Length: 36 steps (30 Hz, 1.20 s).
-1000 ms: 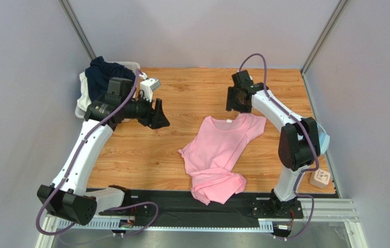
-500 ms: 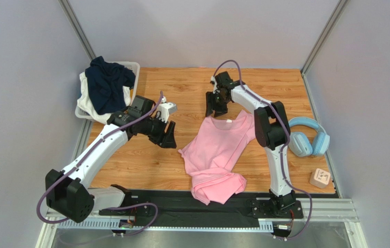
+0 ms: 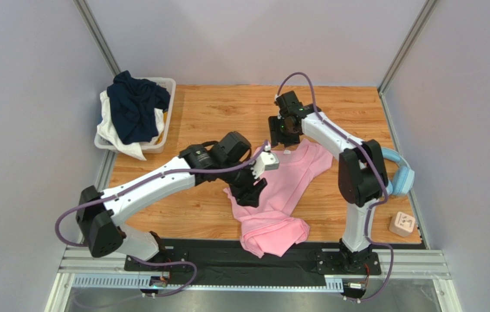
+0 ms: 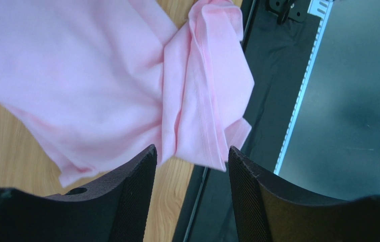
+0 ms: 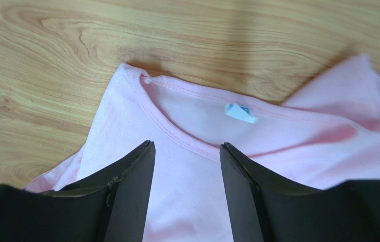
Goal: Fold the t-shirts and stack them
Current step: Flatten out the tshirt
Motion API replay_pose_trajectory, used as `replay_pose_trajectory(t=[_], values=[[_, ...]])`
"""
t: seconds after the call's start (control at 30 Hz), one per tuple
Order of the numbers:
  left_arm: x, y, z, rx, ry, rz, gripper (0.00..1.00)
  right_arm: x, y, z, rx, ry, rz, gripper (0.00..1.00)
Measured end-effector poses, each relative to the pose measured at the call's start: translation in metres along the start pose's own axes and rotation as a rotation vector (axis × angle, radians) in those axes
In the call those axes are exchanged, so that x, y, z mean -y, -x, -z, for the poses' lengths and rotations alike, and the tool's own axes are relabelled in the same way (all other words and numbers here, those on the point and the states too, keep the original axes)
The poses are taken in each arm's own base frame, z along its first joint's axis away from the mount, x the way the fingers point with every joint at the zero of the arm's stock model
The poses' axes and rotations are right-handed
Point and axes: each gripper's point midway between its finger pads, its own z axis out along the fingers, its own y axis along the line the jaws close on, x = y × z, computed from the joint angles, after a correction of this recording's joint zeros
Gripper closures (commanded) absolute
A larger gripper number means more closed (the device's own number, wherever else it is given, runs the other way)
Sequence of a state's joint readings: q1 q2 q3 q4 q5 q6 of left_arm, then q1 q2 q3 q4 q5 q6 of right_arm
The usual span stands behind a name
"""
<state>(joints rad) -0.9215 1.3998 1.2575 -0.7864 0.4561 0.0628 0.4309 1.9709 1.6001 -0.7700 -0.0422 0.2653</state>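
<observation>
The pink t-shirt (image 3: 280, 195) lies crumpled on the wooden table, collar at the far end and hem bunched near the front edge. My left gripper (image 3: 249, 194) is open high above the shirt's left side; in the left wrist view the bunched hem (image 4: 202, 91) lies beyond its fingers. My right gripper (image 3: 280, 138) is open over the collar (image 5: 187, 133), with a white label (image 5: 240, 113) beyond it. The navy t-shirt (image 3: 133, 104) is piled in the white basket (image 3: 166, 123).
Light blue headphones (image 3: 400, 175) lie behind the right arm at the right edge. A small wooden block (image 3: 401, 224) sits at the front right. A black mat (image 4: 272, 75) and metal rail run along the front edge.
My left arm has swung right from near the basket to over the pink shirt's left side. My right gripper has moved left over the collar.
</observation>
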Motion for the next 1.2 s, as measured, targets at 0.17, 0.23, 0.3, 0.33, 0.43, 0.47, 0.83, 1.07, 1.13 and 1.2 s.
replay_pose_trajectory(t=[0.17,0.23,0.3,0.33,0.43,0.47,0.83,1.07,1.13,1.2], values=[[-0.004,0.008,-0.037,-0.020,-0.008,-0.017,0.41,0.023,0.012,0.049,0.110,-0.019,-0.056,0.44],[-0.007,0.003,-0.046,-0.032,-0.007,-0.006,0.41,0.032,0.008,0.055,0.112,-0.015,-0.083,0.47],[-0.011,-0.002,-0.056,-0.049,-0.001,0.006,0.41,0.042,0.000,0.046,0.077,-0.023,-0.115,0.50],[-0.012,-0.005,-0.061,-0.061,-0.001,0.010,0.41,0.046,-0.006,0.038,0.049,-0.026,-0.132,0.52],[-0.013,-0.013,-0.075,-0.096,-0.004,0.016,0.41,0.052,-0.028,0.004,-0.057,-0.024,-0.171,0.53],[-0.013,-0.016,-0.080,-0.108,-0.007,0.014,0.41,0.053,-0.040,-0.010,-0.106,-0.024,-0.182,0.53],[-0.012,-0.066,-0.128,-0.310,-0.054,0.060,0.43,0.051,-0.055,-0.029,-0.172,0.007,-0.218,0.54],[-0.015,-0.096,-0.134,-0.436,-0.086,0.063,0.49,0.060,-0.054,-0.029,-0.174,0.004,-0.256,0.57],[-0.015,-0.101,-0.131,-0.452,-0.090,0.046,0.50,0.065,-0.054,-0.030,-0.176,-0.002,-0.270,0.58],[-0.015,-0.106,-0.127,-0.461,-0.088,0.029,0.52,0.068,-0.054,-0.030,-0.179,0.000,-0.292,0.58]])
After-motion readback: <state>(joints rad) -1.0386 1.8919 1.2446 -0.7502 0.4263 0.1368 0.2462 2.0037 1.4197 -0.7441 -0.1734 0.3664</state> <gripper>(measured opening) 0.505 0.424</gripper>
